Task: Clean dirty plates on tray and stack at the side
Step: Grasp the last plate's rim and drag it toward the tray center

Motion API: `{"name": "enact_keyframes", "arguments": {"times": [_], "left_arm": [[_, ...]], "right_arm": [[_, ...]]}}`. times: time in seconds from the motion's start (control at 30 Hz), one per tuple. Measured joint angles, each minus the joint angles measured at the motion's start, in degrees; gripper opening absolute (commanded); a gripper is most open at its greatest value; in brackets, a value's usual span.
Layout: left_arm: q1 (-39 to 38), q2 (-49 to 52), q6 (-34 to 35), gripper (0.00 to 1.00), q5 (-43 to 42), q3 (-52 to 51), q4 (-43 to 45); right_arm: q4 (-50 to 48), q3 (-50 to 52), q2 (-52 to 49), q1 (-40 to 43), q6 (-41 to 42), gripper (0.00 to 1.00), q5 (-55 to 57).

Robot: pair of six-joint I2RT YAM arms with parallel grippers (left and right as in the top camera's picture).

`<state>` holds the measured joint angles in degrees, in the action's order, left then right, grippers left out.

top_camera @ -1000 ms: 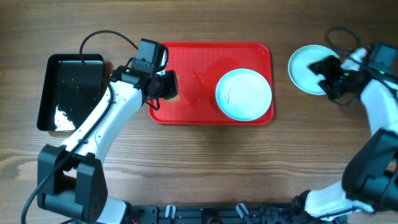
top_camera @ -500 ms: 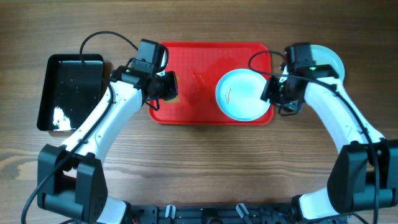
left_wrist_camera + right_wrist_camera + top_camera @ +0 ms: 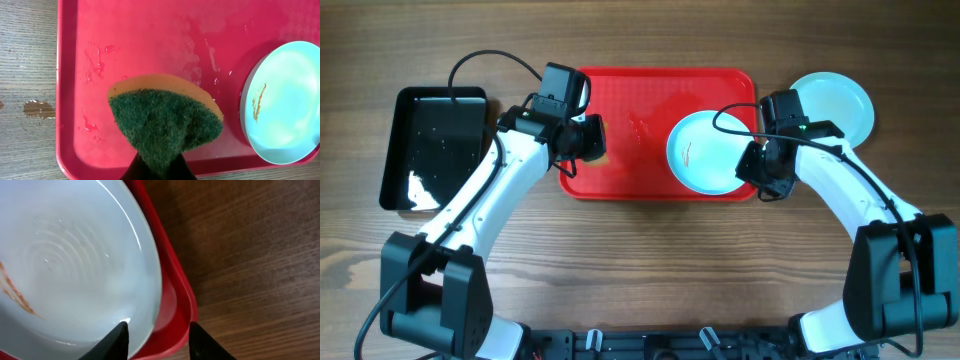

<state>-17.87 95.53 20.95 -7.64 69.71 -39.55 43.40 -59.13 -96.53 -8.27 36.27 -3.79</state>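
Note:
The red tray (image 3: 620, 100) lies mid-table. One pale blue plate (image 3: 705, 150) with a brown smear sits on its right half; it also shows in the left wrist view (image 3: 285, 105) and the right wrist view (image 3: 75, 265). Another plate (image 3: 835, 105) lies on the table right of the tray. My left gripper (image 3: 588, 139) is shut on a green and orange sponge (image 3: 165, 117) above the tray's left part (image 3: 150, 40). My right gripper (image 3: 756, 165) is open, its fingers straddling the plate's right rim and the tray's edge (image 3: 175, 295).
A black glossy tray (image 3: 430, 145) stands at the left of the table. Water drops lie on the red tray's floor (image 3: 100, 55). A wet spot (image 3: 37, 107) marks the wood left of the tray.
My right arm has swung left from the plate on the table to the tray's right edge, its open fingers now at the plate's rim. The left arm has not moved.

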Motion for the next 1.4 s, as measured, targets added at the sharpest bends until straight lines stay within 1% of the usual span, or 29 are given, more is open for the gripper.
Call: {"name": "enact_keyframes", "arguments": {"times": [0.23, 0.6, 0.83, 1.07, 1.4], "left_arm": [[0.00, 0.00, 0.00, 0.04, 0.00, 0.00, 0.11], [0.00, 0.00, 0.00, 0.04, 0.02, 0.00, 0.11], [0.00, 0.00, 0.00, 0.04, 0.00, 0.00, 0.11], [0.00, 0.00, 0.00, 0.04, 0.00, 0.00, 0.13], [0.00, 0.00, 0.00, 0.04, 0.00, -0.02, 0.09]], "right_arm": [[-1.46, 0.02, 0.00, 0.00, 2.93, 0.37, 0.00], [-1.60, 0.02, -2.38, -0.17, 3.85, 0.36, -0.07], [-3.02, 0.02, -4.15, -0.22, 4.04, 0.29, -0.48], [-4.96, 0.02, -4.20, -0.22, 4.02, 0.25, -1.44], [-6.45, 0.02, -4.20, -0.22, 4.02, 0.26, -2.14]]}}
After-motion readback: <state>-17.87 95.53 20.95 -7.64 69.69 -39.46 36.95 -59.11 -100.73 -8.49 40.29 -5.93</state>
